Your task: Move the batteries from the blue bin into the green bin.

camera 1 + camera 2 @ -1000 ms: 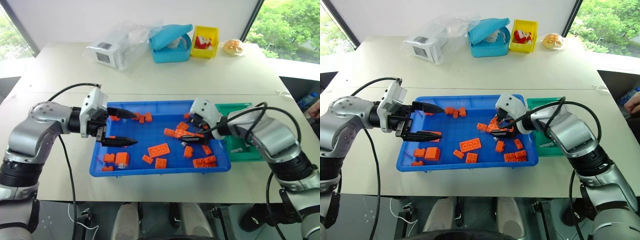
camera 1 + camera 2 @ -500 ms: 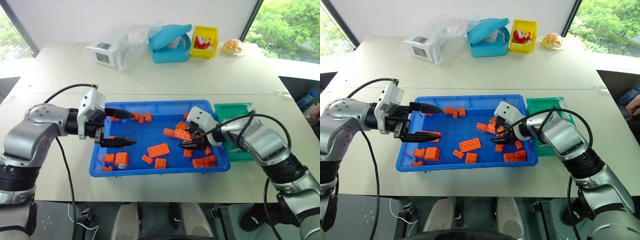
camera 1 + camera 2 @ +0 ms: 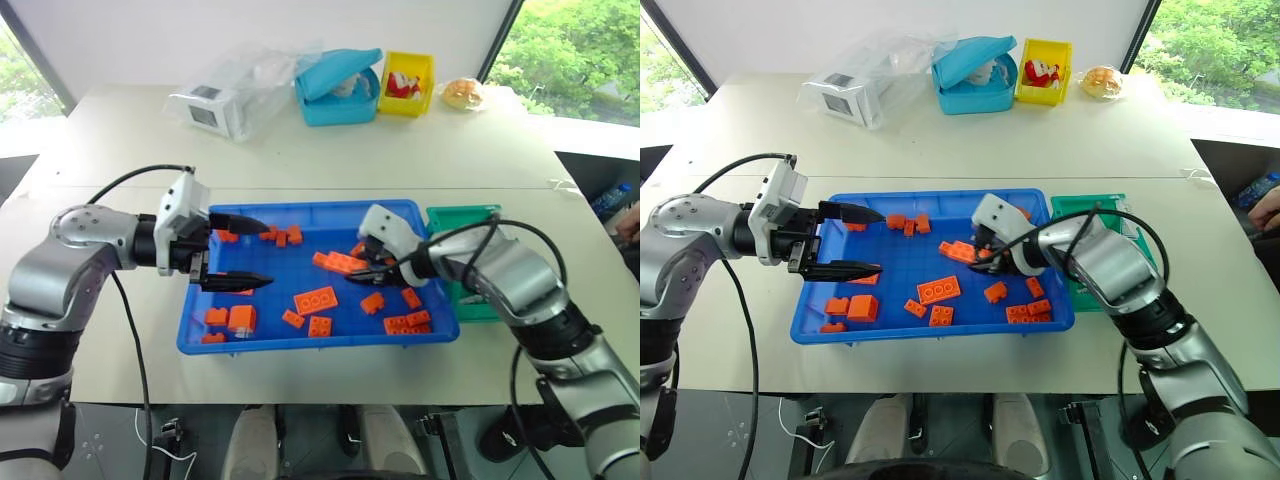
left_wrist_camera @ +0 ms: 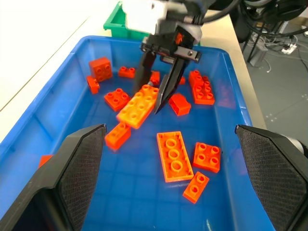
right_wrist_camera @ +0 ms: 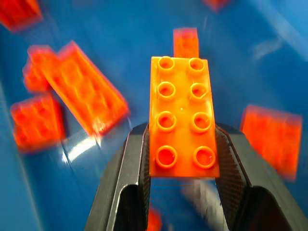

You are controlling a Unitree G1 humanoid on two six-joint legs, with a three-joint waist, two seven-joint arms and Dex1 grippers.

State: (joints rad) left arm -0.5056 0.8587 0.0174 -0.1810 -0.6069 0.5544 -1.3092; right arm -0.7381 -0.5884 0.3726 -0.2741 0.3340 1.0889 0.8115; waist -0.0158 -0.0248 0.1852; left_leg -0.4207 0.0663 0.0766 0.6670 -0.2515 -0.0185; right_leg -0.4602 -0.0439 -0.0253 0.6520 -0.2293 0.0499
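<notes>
Right gripper (image 3: pixel 355 268) reaches into the right half of the blue bin (image 3: pixel 300 343) on the counter (image 3: pixel 300 160), its two fingers pressed against the long sides of an orange brick (image 5: pixel 183 118), not a battery. Left gripper (image 3: pixel 262 253) hovers over the bin's left end with its fingers wide apart, holding nothing. More bricks (image 3: pixel 316 299) lie scattered across the bin floor. The green bin (image 3: pixel 462 214) stands just beside the blue bin's right wall, partly hidden by the right arm.

The batteries cannot be picked out for certain among the bricks. A pale blur (image 5: pixel 202 190) under the clamped brick may be one, which suggests the brick is in the way.

A battery is likely to be stiff, smooth and dense for its size. It should be sturdy, but it may roll or squirt out of a loose pinch. The safest hold looks to be across the middle of the barrel, with the fingers square to its length and clear of neighbouring bricks.
</notes>
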